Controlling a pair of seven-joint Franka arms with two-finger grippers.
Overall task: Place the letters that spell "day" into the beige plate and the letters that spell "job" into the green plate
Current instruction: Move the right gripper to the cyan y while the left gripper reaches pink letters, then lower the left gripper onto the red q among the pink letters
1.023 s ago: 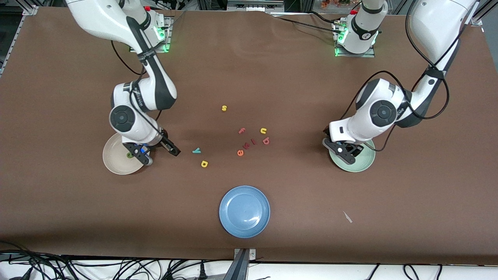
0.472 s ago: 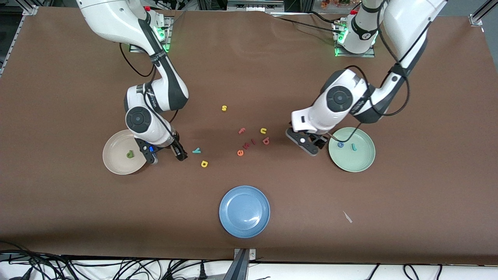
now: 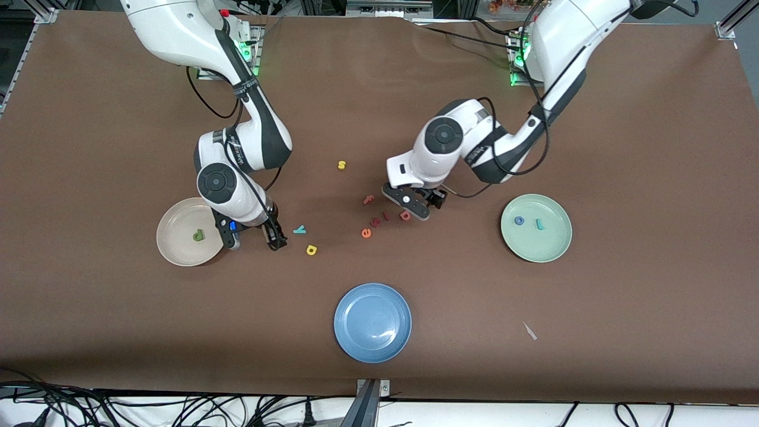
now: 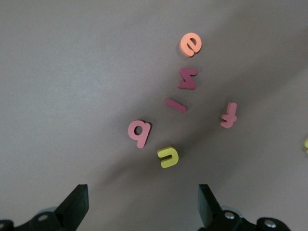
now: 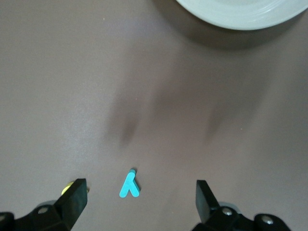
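The beige plate (image 3: 175, 240) holds the dark green "d" (image 3: 198, 236). On the green plate (image 3: 548, 244) lie the blue "o" (image 3: 519, 220) and the teal "j" (image 3: 539, 223). The teal "y" (image 3: 299, 229) and yellow "a" (image 3: 311, 250) lie on the table beside the beige plate. My right gripper (image 3: 253, 240) hangs open and empty between that plate and the "y" (image 5: 129, 185). The salmon "b" (image 3: 405, 216) lies in the letter cluster; my left gripper (image 3: 424, 203) is open and empty just over it, with the "b" (image 4: 139, 133) ahead of its fingertips (image 4: 77, 204).
A blue plate (image 3: 372, 322) sits nearer the front camera at mid-table. Loose letters: yellow "s" (image 3: 341, 165), salmon "f" (image 3: 368, 200), orange "e" (image 3: 366, 233), two dark red letters (image 3: 375, 223), and a yellow "u" (image 4: 168, 157). A paper scrap (image 3: 529, 330) lies near the green plate.
The left gripper has swung from over the green plate to the letter cluster, uncovering the "o" and "j". The right gripper has shifted off the beige plate toward the "y".
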